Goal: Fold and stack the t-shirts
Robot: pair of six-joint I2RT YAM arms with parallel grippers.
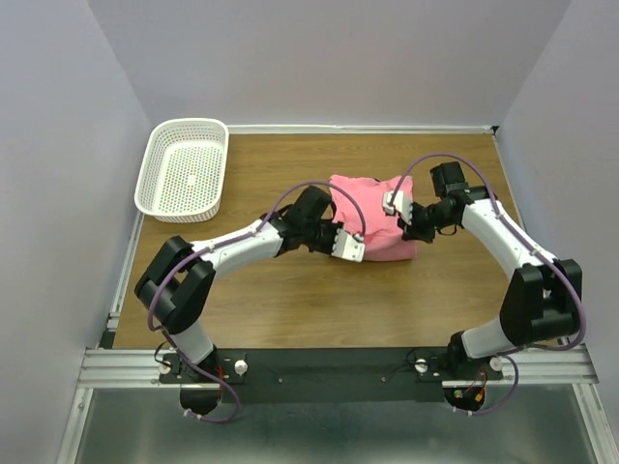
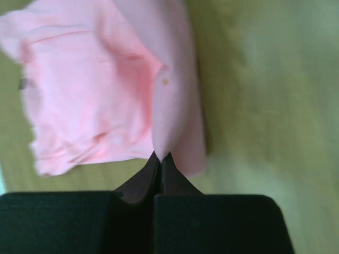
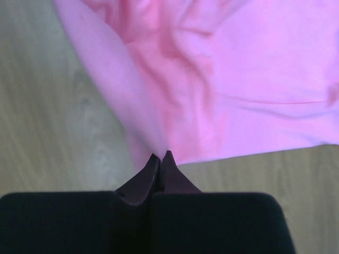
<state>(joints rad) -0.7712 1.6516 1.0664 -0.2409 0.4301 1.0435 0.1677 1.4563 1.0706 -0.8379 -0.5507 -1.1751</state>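
The salmon-pink t-shirt (image 1: 377,232) lies bunched and partly folded on the wooden table (image 1: 290,300), right of centre. My left gripper (image 1: 353,247) is at the shirt's near-left edge. In the left wrist view it (image 2: 161,156) is shut on a raised pinch of the shirt's fabric (image 2: 106,90). My right gripper (image 1: 396,214) is at the shirt's right side. The right wrist view shows it (image 3: 160,156) shut on a fold of the pink cloth (image 3: 238,79), which pulls up in a ridge toward the fingertips.
A white perforated plastic basket (image 1: 184,166) stands at the table's far left corner. Grey walls close in the table on the left, back and right. Bare wood shows in front of the shirt and between it and the basket.
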